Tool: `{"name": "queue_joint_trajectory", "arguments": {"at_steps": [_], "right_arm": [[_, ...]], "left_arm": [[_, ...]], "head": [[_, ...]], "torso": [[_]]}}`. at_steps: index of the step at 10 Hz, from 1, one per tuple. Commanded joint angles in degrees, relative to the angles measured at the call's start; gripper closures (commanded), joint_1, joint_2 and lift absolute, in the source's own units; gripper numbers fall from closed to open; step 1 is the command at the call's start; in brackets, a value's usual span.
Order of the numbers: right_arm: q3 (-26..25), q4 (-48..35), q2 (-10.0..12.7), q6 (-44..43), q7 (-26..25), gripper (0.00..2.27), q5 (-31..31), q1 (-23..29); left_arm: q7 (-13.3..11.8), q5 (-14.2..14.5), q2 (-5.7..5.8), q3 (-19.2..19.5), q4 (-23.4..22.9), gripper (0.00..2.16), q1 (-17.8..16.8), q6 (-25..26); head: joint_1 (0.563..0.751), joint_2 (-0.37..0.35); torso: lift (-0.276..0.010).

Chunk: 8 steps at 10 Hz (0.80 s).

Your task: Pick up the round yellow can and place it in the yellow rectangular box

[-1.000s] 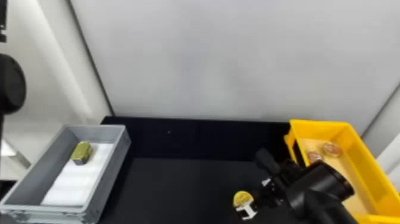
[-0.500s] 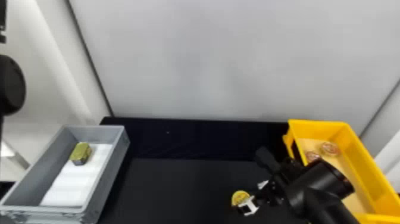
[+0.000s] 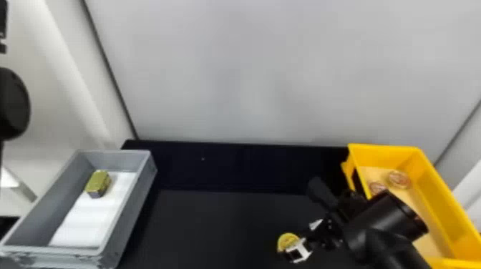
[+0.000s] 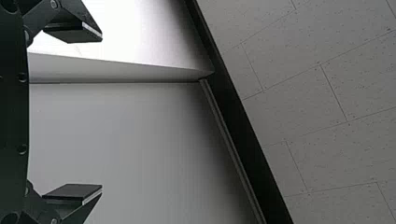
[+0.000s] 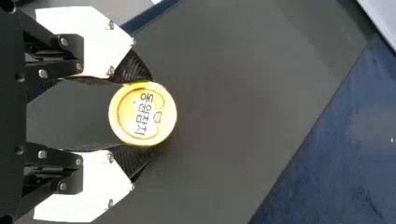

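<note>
Low on the right of the head view, my right gripper is at the round yellow can on the black table. In the right wrist view, my right gripper has a dark pad against each side of the can, shut on it, with the lid facing the camera. The yellow rectangular box is at the right, partly behind the right arm. My left arm is parked at the far left; the left gripper stands wide open in the left wrist view, nothing between its fingers.
A grey bin at the left holds a gold-topped block on a white sheet. Two round clear-and-red items lie in the yellow box. A pale wall rises behind the black table.
The right gripper's white-sided fingers have shifted slightly left and closed in around the can, which has shifted slightly. The left arm has stayed still.
</note>
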Motion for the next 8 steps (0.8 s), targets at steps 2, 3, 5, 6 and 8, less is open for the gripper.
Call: {"name": "queue_joint_trajectory", "arguments": {"at_steps": [2,3,5,6,8], "right_arm": [[-0.85,-10.69,-2.32,6.07,4.20,0.69,3.68,1.15],[-1.20,-12.80,-3.20,7.12,5.43,0.69,4.65,0.98],[-1.99,-15.18,-5.57,8.88,7.01,0.69,6.14,-1.04],[-2.78,-16.14,-6.80,9.41,7.45,0.69,7.11,-2.01],[-5.42,-17.64,-9.00,10.03,7.63,0.69,8.25,-3.77]], "left_arm": [[0.01,0.22,0.26,0.26,-0.11,0.14,0.27,0.13],[0.01,0.22,0.34,0.17,-0.11,0.14,0.35,0.13],[0.01,0.39,0.87,0.17,-0.11,0.14,0.35,0.30],[0.01,0.39,0.96,0.26,-0.20,0.14,0.35,0.39],[0.01,0.48,1.22,0.17,-0.20,0.14,0.18,0.48]], "head": [[0.663,0.054],[0.663,0.054],[0.663,0.054],[0.663,0.054],[0.663,0.054]], "torso": [[-0.010],[-0.010],[-0.010],[-0.010],[-0.010]]}}
